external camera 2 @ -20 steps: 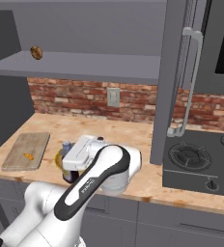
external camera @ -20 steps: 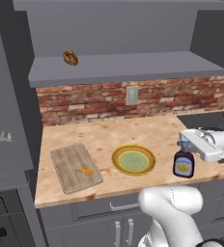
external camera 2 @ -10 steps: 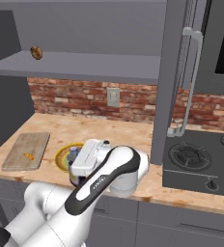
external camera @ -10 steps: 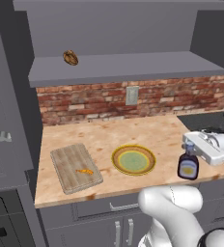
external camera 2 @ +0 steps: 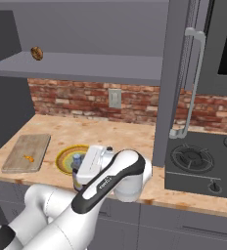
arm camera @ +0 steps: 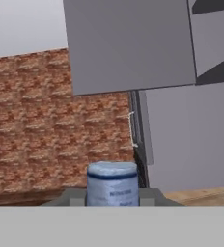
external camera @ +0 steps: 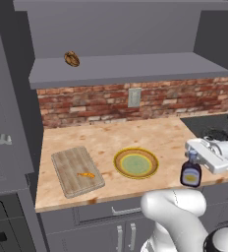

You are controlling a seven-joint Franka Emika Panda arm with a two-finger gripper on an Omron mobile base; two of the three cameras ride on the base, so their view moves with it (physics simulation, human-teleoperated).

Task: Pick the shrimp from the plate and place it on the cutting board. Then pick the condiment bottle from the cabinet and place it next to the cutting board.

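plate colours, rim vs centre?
The plate has a yellow-brown rim and a pale green centre, clearest in the left base view.

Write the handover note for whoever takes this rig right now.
Gripper: jaws shut on the condiment bottle, held upright by its neck.
Shrimp: already on the cutting board.
Plate: empty, between the board and the bottle.
Done: shrimp moved, bottle out of the cabinet.
Left: the bottle is at the counter's front edge, right of the plate; place it next to the cutting board and release.
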